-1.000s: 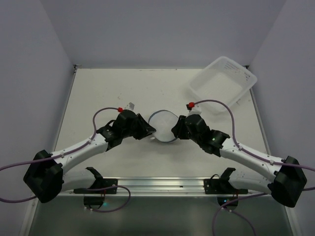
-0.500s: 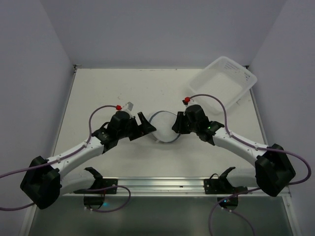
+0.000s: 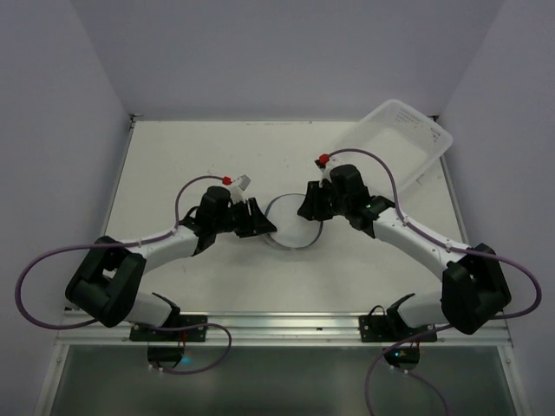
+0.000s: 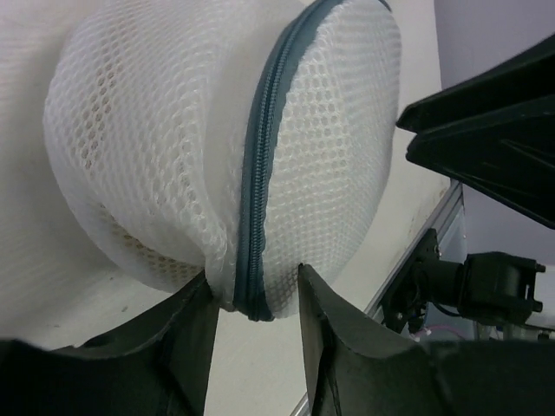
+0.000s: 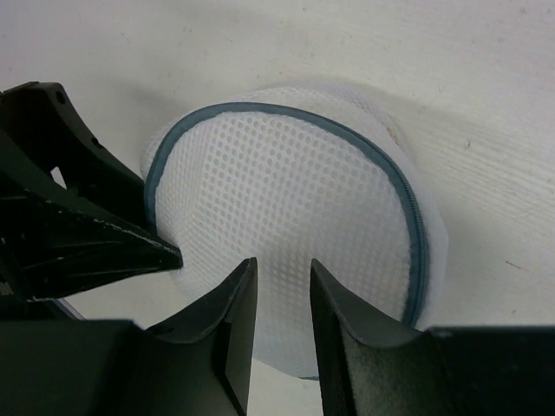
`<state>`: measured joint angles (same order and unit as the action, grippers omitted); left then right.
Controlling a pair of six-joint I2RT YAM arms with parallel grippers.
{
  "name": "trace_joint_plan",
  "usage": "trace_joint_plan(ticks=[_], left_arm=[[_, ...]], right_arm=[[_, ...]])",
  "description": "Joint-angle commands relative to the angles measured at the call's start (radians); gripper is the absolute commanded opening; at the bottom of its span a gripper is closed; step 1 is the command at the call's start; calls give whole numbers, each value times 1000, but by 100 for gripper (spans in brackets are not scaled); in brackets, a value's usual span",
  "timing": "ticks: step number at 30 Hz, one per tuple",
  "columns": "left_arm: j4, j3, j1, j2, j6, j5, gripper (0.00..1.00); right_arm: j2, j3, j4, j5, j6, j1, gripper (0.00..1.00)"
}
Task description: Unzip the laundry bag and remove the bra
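The laundry bag [image 3: 290, 225], a round white mesh pouch with a grey-blue zipper band, lies at the table's middle between both grippers. My left gripper [image 3: 265, 222] is at its left edge. In the left wrist view, the left gripper [image 4: 256, 276] has its fingers [image 4: 195, 334] pressed on either side of the bag's [image 4: 173, 130] zipped rim. My right gripper [image 3: 305, 208] is at the bag's far right edge. In the right wrist view, the right gripper [image 5: 283, 262] is open with its tips over the flat mesh face [image 5: 286, 191], holding nothing. The bra is hidden inside.
A clear-white plastic tub [image 3: 395, 143] stands at the back right, close behind the right arm. The left gripper's black fingers [image 5: 78, 225] fill the left of the right wrist view. The metal rail [image 3: 286, 328] runs along the near edge.
The left wrist has barely shifted. The left gripper, spread open half a second ago, now has its fingers against the bag's rim. The right wrist has moved back.
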<state>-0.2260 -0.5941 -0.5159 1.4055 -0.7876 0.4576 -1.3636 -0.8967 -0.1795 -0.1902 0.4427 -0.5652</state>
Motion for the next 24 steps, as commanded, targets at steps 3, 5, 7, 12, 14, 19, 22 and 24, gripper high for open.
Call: trace_joint_plan(ticks=[3, 5, 7, 12, 14, 19, 22, 24], left_arm=[[-131, -43, -33, 15, -8, 92, 19], [-165, -33, -35, 16, -65, 96, 0], [-174, -32, -35, 16, -162, 95, 0], [-145, -41, -39, 0, -398, 53, 0], [-105, -58, -38, -8, -450, 32, 0], [-62, -92, -38, -25, -611, 30, 0], [-50, -98, -38, -45, -667, 29, 0], [-41, -107, -38, -60, -688, 26, 0]], right_arm=[[-25, -77, -35, -35, -32, -1, 34], [18, -62, -34, 0, -21, -1, 35], [69, -36, -21, 26, -10, -1, 38], [311, 135, 41, 127, 25, -4, 40], [372, 194, 64, 141, 60, -10, 40], [501, 383, 155, 167, 134, -50, 36], [515, 456, 216, 208, 154, -96, 36], [506, 484, 250, 224, 168, -119, 35]])
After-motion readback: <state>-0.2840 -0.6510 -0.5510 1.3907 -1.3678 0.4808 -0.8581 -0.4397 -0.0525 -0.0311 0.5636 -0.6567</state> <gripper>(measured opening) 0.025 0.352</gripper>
